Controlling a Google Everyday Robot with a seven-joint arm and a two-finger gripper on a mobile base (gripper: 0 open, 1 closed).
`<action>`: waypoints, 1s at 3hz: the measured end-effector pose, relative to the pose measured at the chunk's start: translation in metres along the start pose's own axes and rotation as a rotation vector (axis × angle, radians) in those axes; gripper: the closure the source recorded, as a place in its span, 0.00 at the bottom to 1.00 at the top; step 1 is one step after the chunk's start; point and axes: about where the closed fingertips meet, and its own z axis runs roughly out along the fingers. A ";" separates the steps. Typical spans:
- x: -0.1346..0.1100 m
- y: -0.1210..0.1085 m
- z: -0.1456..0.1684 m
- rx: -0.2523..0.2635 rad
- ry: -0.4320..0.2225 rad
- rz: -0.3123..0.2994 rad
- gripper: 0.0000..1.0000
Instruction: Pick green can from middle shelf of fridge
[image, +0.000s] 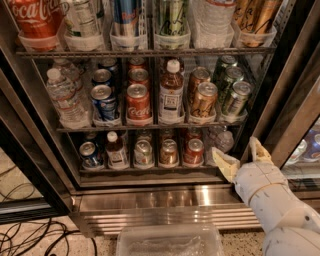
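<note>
My gripper (243, 160) hangs low at the right front of the fridge (165, 200), its fingers (224, 167) spread wide and holding nothing. The green can (235, 98) stands above the gripper and slightly to its left, frontmost of three in the right-hand lane of the middle shelf (150, 128), well apart from the fingers. Left of that can are a gold can (204, 101), a bottle (171, 92) and a red can (138, 102). Small cans (193, 151) sit level with the gripper, to its left.

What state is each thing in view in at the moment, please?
fridge: door open.
middle shelf: fully stocked.
green can: upright, front of right lane, untouched.
gripper: open, empty, low right by the lowest rack.
</note>
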 end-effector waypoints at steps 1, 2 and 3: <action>-0.009 -0.011 0.005 0.036 -0.097 0.020 0.32; -0.019 -0.027 0.009 0.069 -0.163 0.034 0.27; -0.019 -0.027 0.009 0.069 -0.163 0.034 0.29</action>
